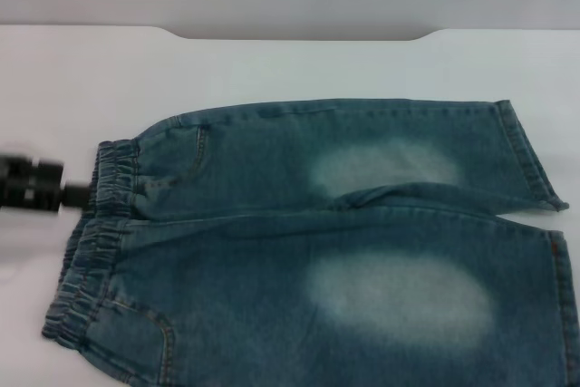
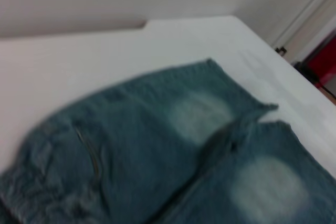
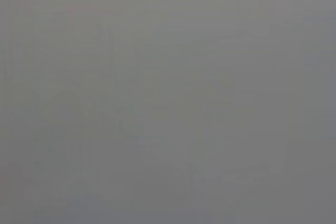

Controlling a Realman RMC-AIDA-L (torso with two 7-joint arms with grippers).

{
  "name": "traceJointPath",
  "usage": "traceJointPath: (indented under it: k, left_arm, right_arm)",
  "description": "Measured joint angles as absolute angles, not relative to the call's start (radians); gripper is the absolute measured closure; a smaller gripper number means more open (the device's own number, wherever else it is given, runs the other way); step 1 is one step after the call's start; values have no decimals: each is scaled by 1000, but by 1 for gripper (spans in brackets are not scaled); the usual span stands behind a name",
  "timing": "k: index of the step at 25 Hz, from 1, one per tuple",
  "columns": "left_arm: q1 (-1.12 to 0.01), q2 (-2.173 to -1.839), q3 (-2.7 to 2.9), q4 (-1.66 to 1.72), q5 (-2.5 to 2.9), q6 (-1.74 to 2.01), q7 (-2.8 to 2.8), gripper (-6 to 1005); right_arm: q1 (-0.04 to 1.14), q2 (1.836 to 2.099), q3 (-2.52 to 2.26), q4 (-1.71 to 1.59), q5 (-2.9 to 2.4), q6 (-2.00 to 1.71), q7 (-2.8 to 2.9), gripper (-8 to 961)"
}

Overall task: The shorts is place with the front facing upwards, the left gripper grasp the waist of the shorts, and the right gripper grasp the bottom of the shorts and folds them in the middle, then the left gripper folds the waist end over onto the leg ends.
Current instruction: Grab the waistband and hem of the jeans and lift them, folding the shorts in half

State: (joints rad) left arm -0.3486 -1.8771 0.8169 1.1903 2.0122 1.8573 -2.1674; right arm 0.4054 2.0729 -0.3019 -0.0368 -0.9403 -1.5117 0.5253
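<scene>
Head view: white table (image 1: 272,61) bearing denim shorts (image 1: 344,242), front up, spread flat, unfolded. Elastic waistband (image 1: 100,233) toward robot's left; leg hems (image 1: 535,160) toward right. Left gripper (image 1: 36,183) at table level, just beside waistband's far end; opening not discernible, contact with cloth not confirmed. Right gripper absent from all views; right wrist view blank grey.

Risks, as judged: grasp catching only the top denim layer, separating front from back; bunched elastic slipping free; fold skewing without the hems secured.
</scene>
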Motion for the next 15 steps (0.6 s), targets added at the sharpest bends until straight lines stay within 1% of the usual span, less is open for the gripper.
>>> traceJointPath:
  k: [3,4,5,6,7,13,15]
  left_arm:
    - [-323,-1895,820,1164,2049,1862,-2132,157]
    - [-323,-1895,820,1164,2049,1862,-2132,157]
    - [-319,-1910,816,1146,2096,1858,-2122,157]
    - [-319,-1915,815,1141,2110,1856,-2120,157]
    - [-319,-1926,813,1122,2161,1846,-2116,157]
    - [-327,-1933,811,1075,2266,1804,-2124,158]
    - [-327,-1929,809,1061,2274,1794,-2127,158]
  right_arm:
    - [421,2073,-307,-45,-943,-1503,517,375]
    - [425,2073,-309,-47,-944,-1500,515,375]
    - [428,2072,-311,-50,-945,-1498,513,375]
    - [431,2072,-312,-55,-945,-1492,512,375]
    - [433,2072,-312,-62,-945,-1486,512,375]
    - [440,2071,-312,-73,-945,-1444,512,375]
    - [443,2071,-311,-74,-945,-1427,512,375]
